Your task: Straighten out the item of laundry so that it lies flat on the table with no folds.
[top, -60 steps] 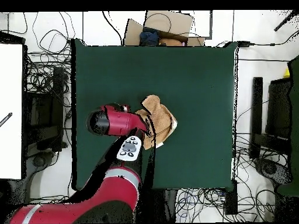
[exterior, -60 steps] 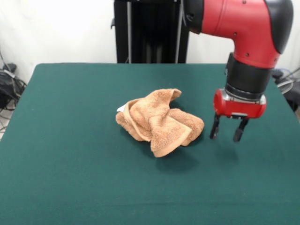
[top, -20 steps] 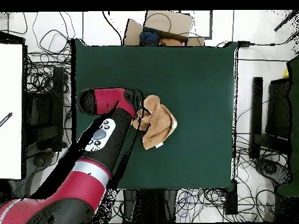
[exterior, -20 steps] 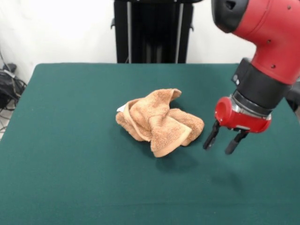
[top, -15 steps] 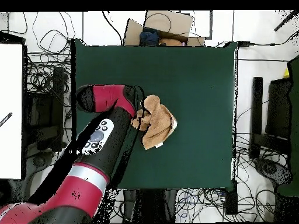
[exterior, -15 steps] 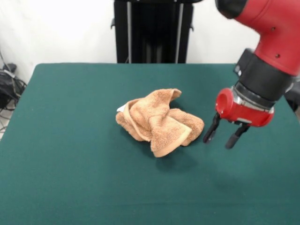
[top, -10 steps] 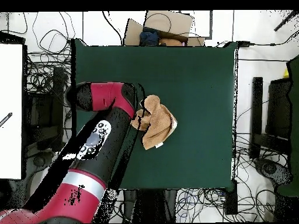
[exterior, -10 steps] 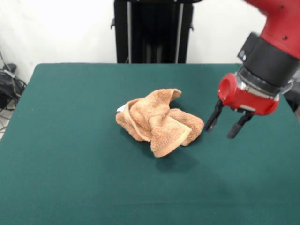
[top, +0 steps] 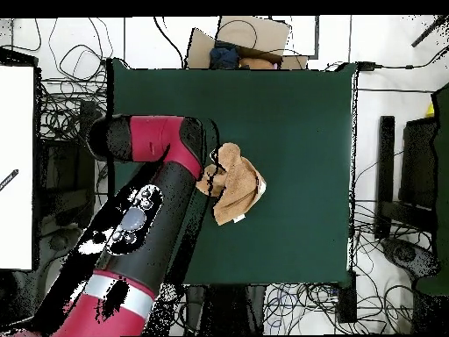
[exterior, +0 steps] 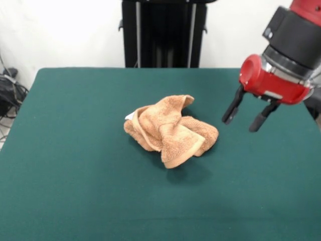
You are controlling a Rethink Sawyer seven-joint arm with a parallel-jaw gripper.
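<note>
- The towel (exterior: 170, 130) sits bunched near the middle of the table (exterior: 75, 191), folded over itself into a crumpled heap, with a small white tag (exterior: 129, 116) poking out at its left edge in the front view.
- The gripper (exterior: 247, 115) hangs in the air off the heap's right side in the front view, raised above the cloth and apart from it; its 2 fingers are spread wide with nothing between them.
- The coming move likely turns on this offset: the heap lies to the left of and below the gripper in the front view, so a grasp would need travel across and down to the nearest lobe.
- In the overhead view the arm (top: 149, 219) covers the table edge beside the towel, hiding the gripper.
- Compared with 1 s ago, the gripper has lifted and drawn away from the heap's right lobe; the towel has not moved.
</note>
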